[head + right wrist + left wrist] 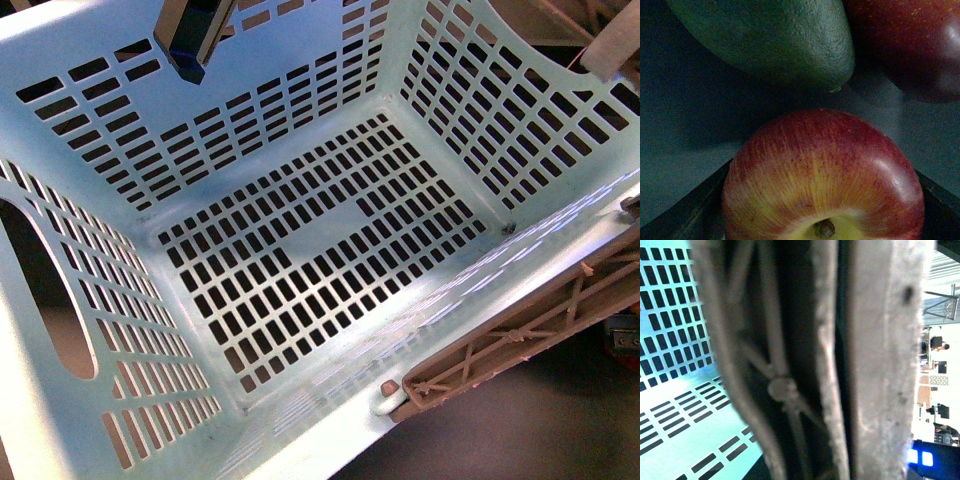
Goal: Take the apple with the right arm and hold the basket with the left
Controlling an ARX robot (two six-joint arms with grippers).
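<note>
The pale mint-green basket (120, 120) fills the front view, tilted, with its slotted floor (320, 250) bare. My left gripper (195, 40) shows as a dark blue-and-black piece at the basket's far rim, shut on the basket. In the left wrist view a brown lattice handle (780, 385) sits blurred and very close, with the slotted floor (675, 340) beside it. The red apple (820, 170), yellow around its stem, lies in the right wrist view between my right gripper's dark fingers (690, 210). My right gripper (825, 205) is shut on it. The front view shows neither the apple nor the right gripper.
A rounded dark-green fruit (775, 40) and a dark red fruit (910, 45) lie just beyond the apple on a dark grey surface (685, 115). A second brown lattice handle (520, 330) hangs along the basket's near right rim.
</note>
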